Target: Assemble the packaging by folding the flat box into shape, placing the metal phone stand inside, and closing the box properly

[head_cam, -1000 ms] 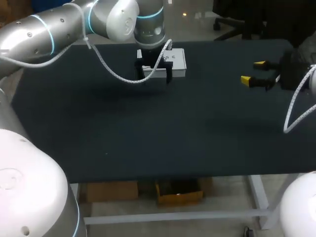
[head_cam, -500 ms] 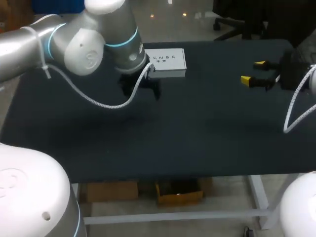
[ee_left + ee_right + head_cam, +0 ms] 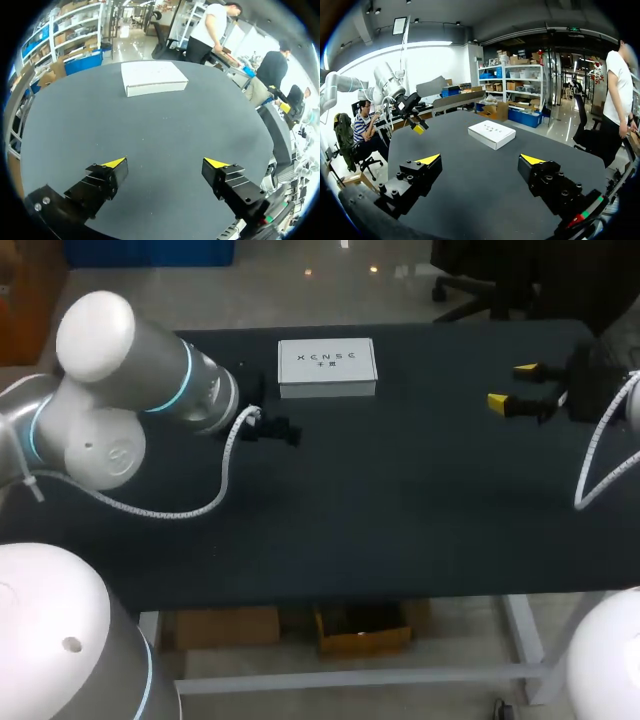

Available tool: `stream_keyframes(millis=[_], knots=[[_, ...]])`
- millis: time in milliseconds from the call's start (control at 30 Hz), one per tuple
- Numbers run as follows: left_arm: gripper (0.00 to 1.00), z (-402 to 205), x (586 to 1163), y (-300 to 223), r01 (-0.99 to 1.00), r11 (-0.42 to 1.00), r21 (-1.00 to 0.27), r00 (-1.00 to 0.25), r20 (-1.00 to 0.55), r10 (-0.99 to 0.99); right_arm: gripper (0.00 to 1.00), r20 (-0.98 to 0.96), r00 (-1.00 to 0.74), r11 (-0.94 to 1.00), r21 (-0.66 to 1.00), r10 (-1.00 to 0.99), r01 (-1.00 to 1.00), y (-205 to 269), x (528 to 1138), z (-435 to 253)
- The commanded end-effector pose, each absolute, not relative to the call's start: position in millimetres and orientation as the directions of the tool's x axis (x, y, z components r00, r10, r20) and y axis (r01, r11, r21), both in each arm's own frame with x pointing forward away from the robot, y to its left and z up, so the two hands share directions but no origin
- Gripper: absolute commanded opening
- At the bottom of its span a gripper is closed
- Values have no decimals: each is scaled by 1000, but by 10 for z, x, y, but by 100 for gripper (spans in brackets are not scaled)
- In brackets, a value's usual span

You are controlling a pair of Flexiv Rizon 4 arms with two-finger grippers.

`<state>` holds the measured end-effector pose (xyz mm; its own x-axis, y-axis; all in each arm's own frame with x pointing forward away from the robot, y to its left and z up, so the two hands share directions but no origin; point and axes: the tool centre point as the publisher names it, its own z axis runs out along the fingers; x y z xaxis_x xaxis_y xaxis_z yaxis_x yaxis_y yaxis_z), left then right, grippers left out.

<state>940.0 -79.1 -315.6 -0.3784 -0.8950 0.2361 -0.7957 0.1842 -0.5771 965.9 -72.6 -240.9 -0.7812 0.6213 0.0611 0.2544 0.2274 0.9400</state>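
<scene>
A shut white box (image 3: 326,367) lies flat at the far middle of the black table (image 3: 400,510). My left gripper (image 3: 278,430) hovers a little nearer than the box and to its left, apart from it. In the left wrist view this gripper (image 3: 165,163) is open and empty, with the box (image 3: 153,78) well ahead of its fingers. At the table's far right, my right gripper (image 3: 515,387) stands open with nothing in it. From the right wrist view, that gripper (image 3: 480,159) faces the box (image 3: 491,133), with my left arm (image 3: 402,102) beyond. No metal phone stand shows in any view.
The dark tabletop stretches bare between the two grippers and toward the front edge (image 3: 380,595). A white cable (image 3: 225,455) loops from my left wrist over the table.
My left arm has drawn back from over the box, toward the left and nearer side. The box now lies uncovered in the same place. The right arm has not moved.
</scene>
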Motion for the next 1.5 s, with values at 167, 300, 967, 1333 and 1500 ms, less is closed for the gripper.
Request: stream_keyframes(millis=[167, 300, 967, 1333, 1500], knots=[[100, -3200, 9410, -767, -783, 174, -598, -398, 266, -878, 100, 61, -782, 225, 941, 620, 252, -735, 9651, -2409], [100, -3200, 9410, -767, -783, 174, -598, -398, 266, -878, 100, 61, -782, 225, 941, 620, 252, -735, 9651, -2409], [100, -3220, 9548, -675, -511, 456, -728, -617, -58, -785, 100, 61, -782, 225, 941, 620, 252, -735, 9651, -2409], [100, -3216, 9800, -517, -565, 388, -728, -585, 22, -811, 100, 61, -782, 225, 941, 620, 252, -735, 9651, -2409], [100, -3205, 9820, -451, -532, 386, -754, -616, 32, -787, 100, 61, -782, 225, 941, 620, 252, -735, 9651, -2409]])
